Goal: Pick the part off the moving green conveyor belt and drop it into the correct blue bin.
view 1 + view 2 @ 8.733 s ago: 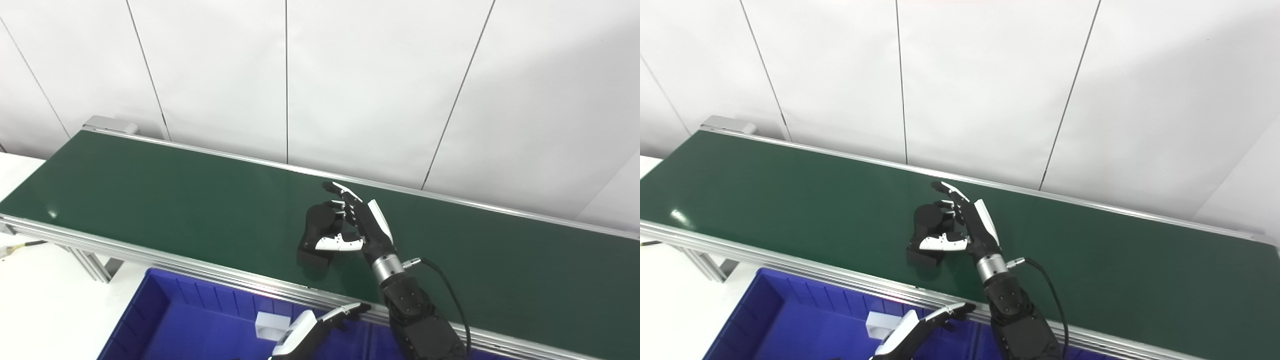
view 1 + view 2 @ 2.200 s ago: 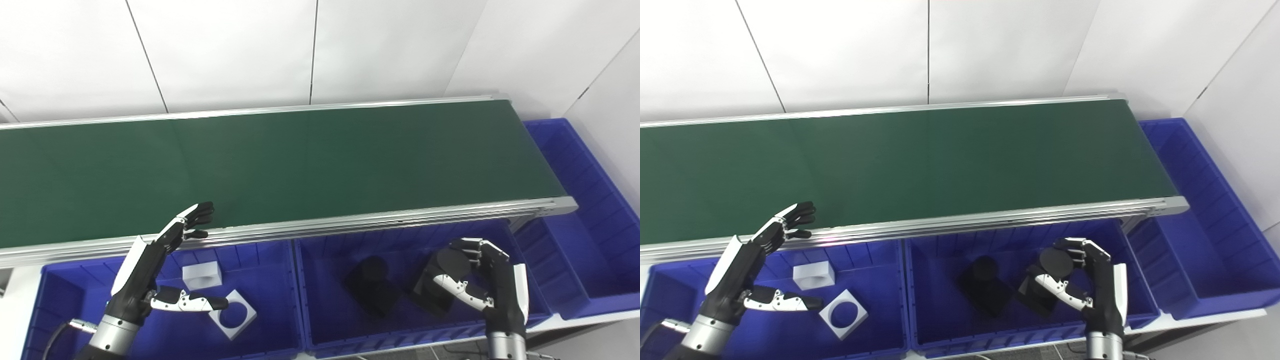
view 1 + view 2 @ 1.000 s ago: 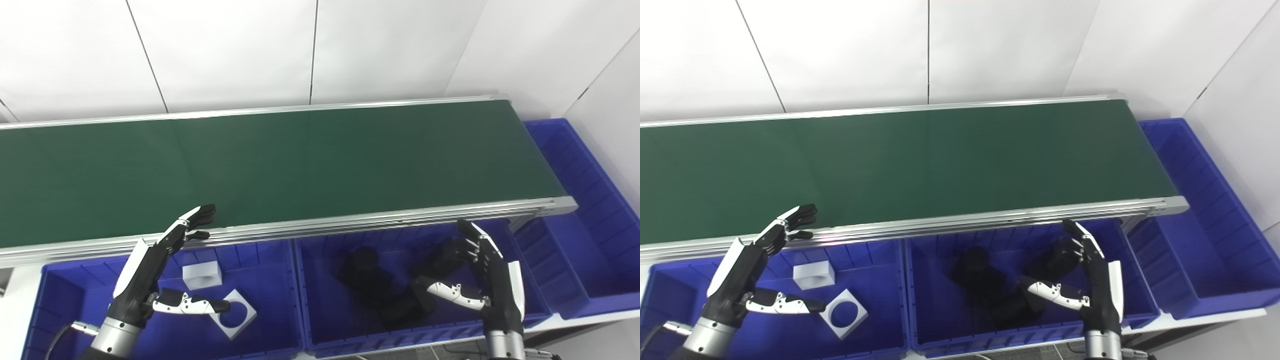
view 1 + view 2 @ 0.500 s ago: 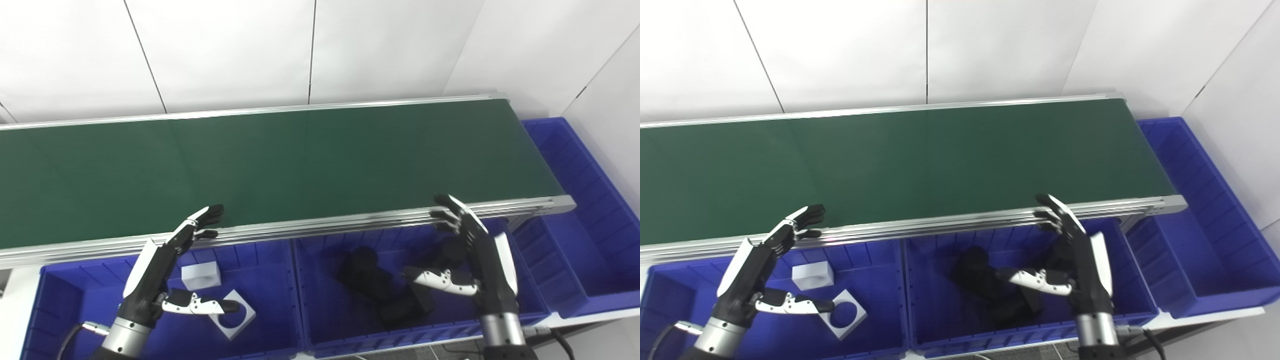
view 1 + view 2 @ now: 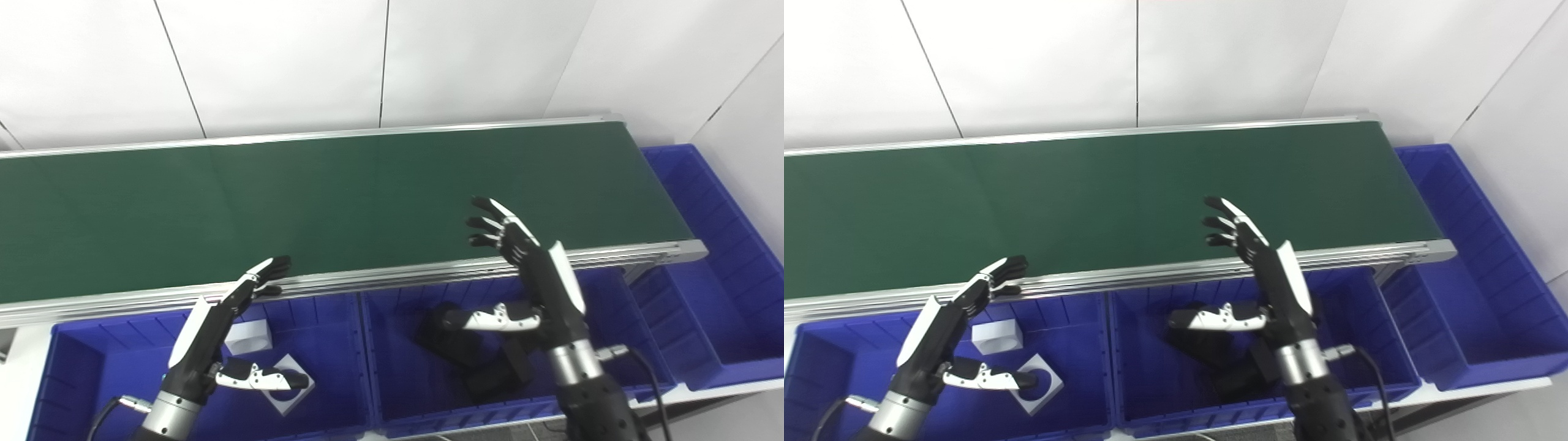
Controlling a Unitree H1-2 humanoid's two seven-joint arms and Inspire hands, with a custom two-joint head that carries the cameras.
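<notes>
While the green conveyor belt [image 5: 343, 196] carries nothing in either eye view, the black parts [image 5: 484, 367] lie in the middle blue bin [image 5: 392, 392], just in front of the belt's near rail. They form a dark heap on the bin floor; how many pieces make it up cannot be told, since the right arm hides part of the heap.

The right hand [image 5: 539, 282] is raised above that bin with its fingers [image 5: 490, 220] spread wide and reaching up over the belt's near edge, and its thumb [image 5: 490, 319] stuck out sideways over the bin. It holds nothing. The black parts sit below the hand and clear of it, under the thumb and wrist, touching no finger.

The left hand [image 5: 937, 343] hangs over the left blue bin [image 5: 821, 367], which stands beside the middle one along the belt's near rail. Its fingers are loosely extended toward the rail and its thumb points across the bin; it too grips nothing. Two white parts lie on that bin's floor: a white block [image 5: 996, 335] close to the belt side, and a flat white square with a round hole [image 5: 1041, 383] partly under the thumb.

A third blue bin [image 5: 723, 282] stands at the belt's right end.
</notes>
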